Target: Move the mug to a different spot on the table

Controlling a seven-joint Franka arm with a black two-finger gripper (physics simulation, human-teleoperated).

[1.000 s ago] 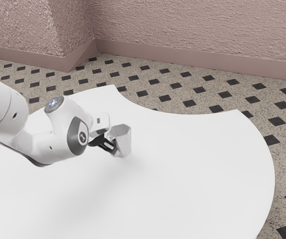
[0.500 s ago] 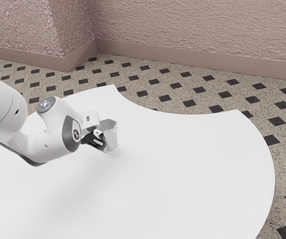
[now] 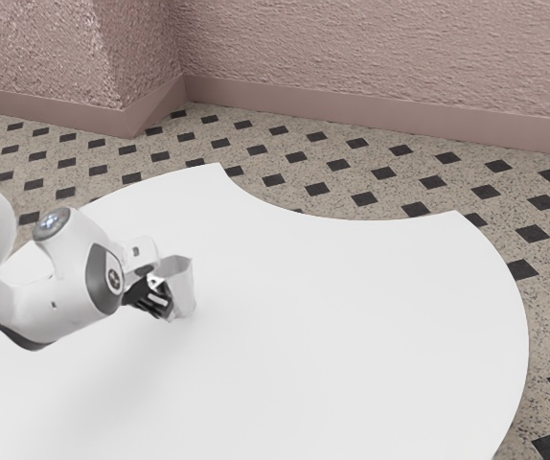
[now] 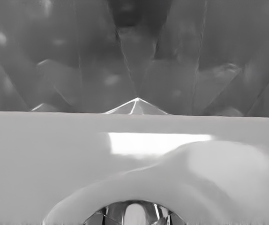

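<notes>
Fingers [image 3: 157, 298] clamped on mug [image 3: 183, 286] | mug roughly upright, on the exterior view's right of them | both over tabletop [image 3: 371, 326], its left part

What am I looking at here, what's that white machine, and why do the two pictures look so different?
The white machine is a robot arm, drawn by a computer simulation. The exterior view is taken from a camera at the arm's side. The wrist view comes from a camera on the arm's hand, so close that the grey mug looks huge and blurred. The arm reaches over a white table. Its two black fingers hold the mug.
</notes>
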